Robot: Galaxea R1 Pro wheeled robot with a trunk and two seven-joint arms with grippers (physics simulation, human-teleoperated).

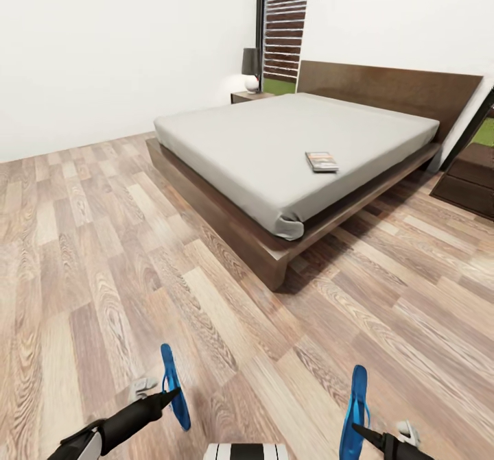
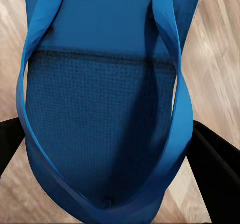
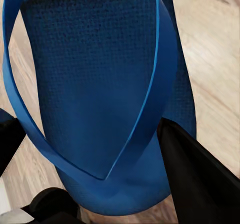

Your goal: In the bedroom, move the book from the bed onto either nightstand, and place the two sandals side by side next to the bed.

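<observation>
Floor [image 1: 103,254] of pale wood planks spreads over most of the head view, and the bed [image 1: 295,151] lies across the upper right of the frame, its grey mattress bare but for one thing. The bed's near corner points toward the camera, so open boards run along both its visible sides, room enough, I judge, to set footwear down beside it.

At the upper middle, against the white wall and beside the headboard, stands a nightstand [image 1: 248,97] with a dark lamp [image 1: 251,68] on top; darker furniture shows at the right edge, too cropped to name. The book [image 1: 321,162] rests flat on the mattress right of centre, near the right-hand edge and untouched, so that half of the task looks not yet begun.

At the bottom of the frame each arm carries one sandal. The left gripper [image 1: 171,395], lower left, pinches the left sandal [image 1: 173,384], held on edge with its length pointing up the frame; the left wrist view shows its sole and strap [image 2: 172,83] between two dark fingers [image 2: 220,169]. The right gripper [image 1: 360,432], lower right, is clamped on the right sandal [image 1: 356,405] the same way, a finger [image 3: 200,174] pressed to its edge. Both are well apart from the bed, presumably carried together to be laid as a pair.
</observation>
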